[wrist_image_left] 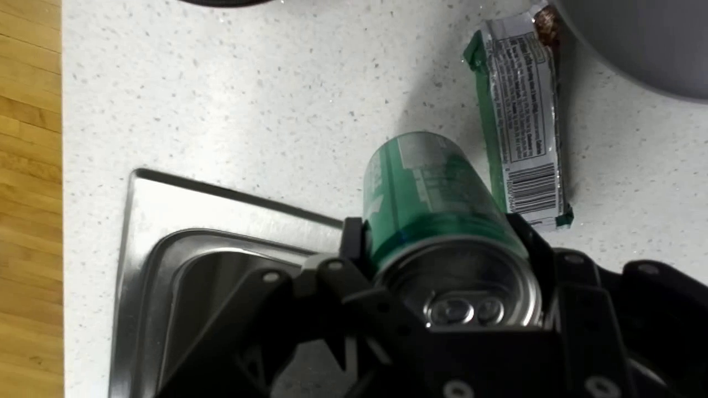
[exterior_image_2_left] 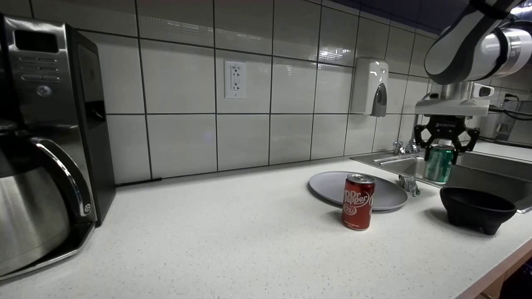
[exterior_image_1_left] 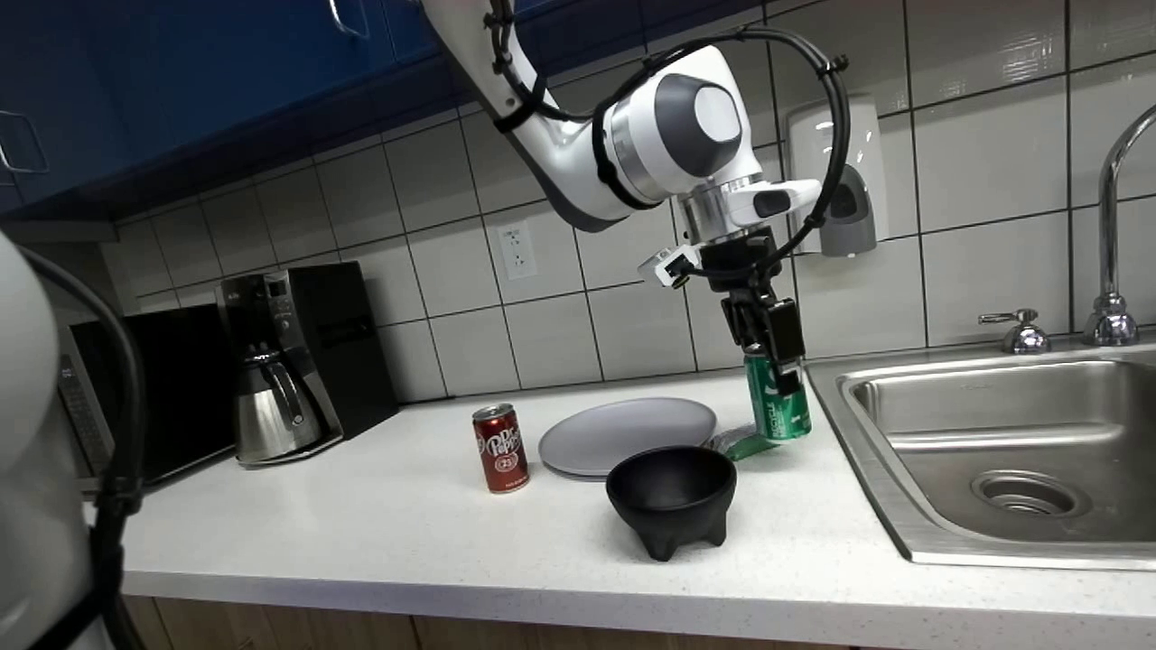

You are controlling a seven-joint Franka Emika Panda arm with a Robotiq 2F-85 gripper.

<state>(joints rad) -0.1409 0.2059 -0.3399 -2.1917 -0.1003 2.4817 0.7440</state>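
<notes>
Green can [wrist_image_left: 434,185]: you had it gripped in the end effector [exterior_image_2_left: 441,160], above the counter [exterior_image_1_left: 361,515] near the edge of the sink [exterior_image_1_left: 874,469].
Black bowl [exterior_image_1_left: 673,513]: stood near the counter's front edge.

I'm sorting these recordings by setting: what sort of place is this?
Likely a kitchen or break room: a stainless-steel sink is set into the countertop, a drip coffee maker stands farther along, and a soap dispenser hangs on the tiled wall.
</notes>
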